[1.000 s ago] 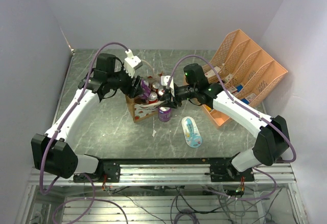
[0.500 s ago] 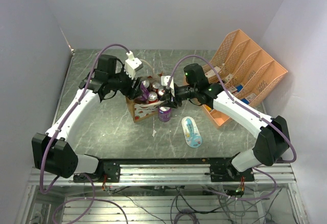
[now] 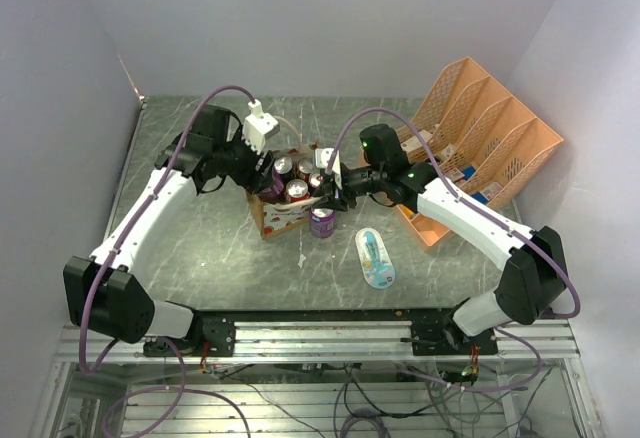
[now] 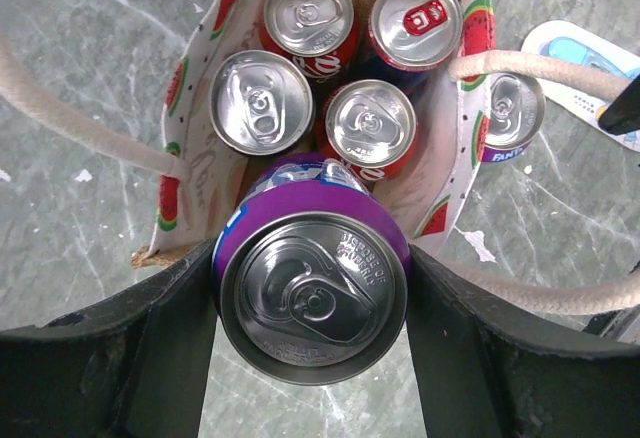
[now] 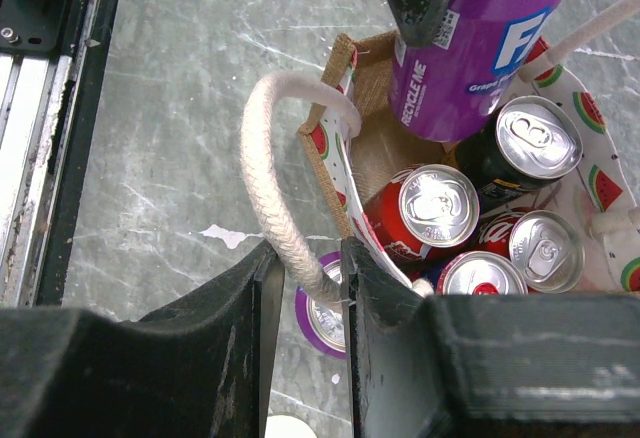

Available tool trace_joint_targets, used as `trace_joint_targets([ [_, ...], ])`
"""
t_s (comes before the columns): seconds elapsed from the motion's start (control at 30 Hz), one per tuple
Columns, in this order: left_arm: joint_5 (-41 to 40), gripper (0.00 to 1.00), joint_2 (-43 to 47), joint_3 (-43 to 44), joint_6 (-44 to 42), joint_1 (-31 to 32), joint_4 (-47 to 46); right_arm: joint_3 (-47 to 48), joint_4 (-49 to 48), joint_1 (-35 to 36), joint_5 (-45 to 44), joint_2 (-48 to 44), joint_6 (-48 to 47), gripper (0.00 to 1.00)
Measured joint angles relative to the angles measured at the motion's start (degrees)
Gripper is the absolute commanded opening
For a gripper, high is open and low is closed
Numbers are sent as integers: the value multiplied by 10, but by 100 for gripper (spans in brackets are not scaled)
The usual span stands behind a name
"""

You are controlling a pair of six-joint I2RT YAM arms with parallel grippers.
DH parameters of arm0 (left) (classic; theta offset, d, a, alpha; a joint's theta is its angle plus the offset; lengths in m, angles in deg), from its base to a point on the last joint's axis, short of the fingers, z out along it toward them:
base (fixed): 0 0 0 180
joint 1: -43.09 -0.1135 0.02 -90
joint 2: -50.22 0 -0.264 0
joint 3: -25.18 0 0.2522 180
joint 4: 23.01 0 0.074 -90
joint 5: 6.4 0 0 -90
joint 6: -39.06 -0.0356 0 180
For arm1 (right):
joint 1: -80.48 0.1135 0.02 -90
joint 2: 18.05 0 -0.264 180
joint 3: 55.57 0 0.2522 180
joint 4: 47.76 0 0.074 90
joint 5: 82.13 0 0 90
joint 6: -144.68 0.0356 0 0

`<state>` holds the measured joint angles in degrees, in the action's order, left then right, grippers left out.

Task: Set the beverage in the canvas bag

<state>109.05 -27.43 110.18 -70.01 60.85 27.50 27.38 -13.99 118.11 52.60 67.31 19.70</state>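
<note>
The canvas bag [image 3: 283, 214] stands open mid-table, tan with watermelon prints [image 4: 172, 198] [image 5: 330, 173]. Several cans [image 4: 370, 128] stand upright inside it. My left gripper [image 4: 312, 303] is shut on a purple beverage can [image 4: 314, 288], held upright at the bag's left end; it shows in the right wrist view too [image 5: 470, 53]. My right gripper [image 5: 305, 278] is shut on a white rope handle [image 5: 275, 208] of the bag, holding the bag's mouth open. A second purple can [image 3: 322, 221] stands on the table beside the bag [image 5: 325, 318].
An orange mesh desk organizer [image 3: 480, 148] holding small items stands at the right. A light blue packet [image 3: 375, 256] lies on the table right of the bag. The table's front rail [image 3: 320, 323] runs along the near edge.
My left gripper has shifted slightly toward the bag with the purple can. The right arm holds the handle in place.
</note>
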Motion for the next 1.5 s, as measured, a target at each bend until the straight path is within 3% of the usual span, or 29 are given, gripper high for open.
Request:
trace_joint_targets([
  [0.67, -112, 7, -65, 41, -3, 16, 21, -5, 0, 0, 5, 0, 0, 28],
  [1.5, -117, 7, -153, 39, -56, 20, -6, -10, 7, 0, 21, 20, -2, 27],
])
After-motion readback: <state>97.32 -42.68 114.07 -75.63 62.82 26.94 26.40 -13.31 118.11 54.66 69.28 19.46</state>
